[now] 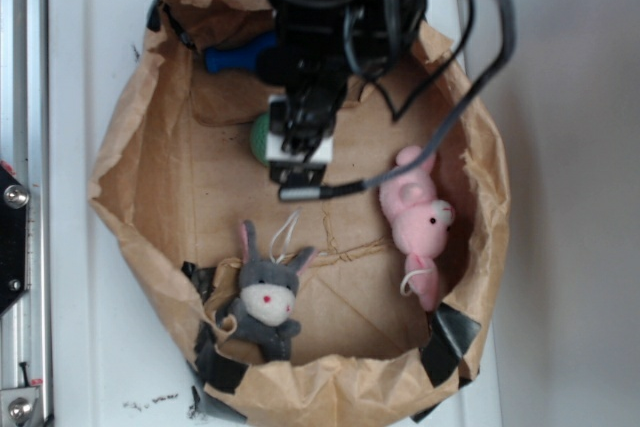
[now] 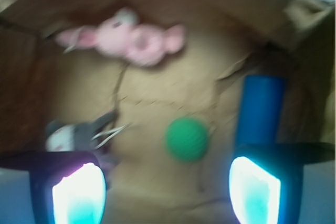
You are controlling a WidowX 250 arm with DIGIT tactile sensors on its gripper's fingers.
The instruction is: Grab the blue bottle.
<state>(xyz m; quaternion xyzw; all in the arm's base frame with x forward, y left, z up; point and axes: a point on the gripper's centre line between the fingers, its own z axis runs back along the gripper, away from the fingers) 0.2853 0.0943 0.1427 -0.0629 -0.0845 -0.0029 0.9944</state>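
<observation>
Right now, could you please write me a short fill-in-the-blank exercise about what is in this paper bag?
1. The bottle lying in the paper bag is ____ in colour.
2. The small textured ball seen between the fingers is ____.
3. The pink plush toy lies apart from a plush toy that is ____.
4. The gripper holds ____ between its spread fingers.

Missing words: blue; green; grey; nothing
</observation>
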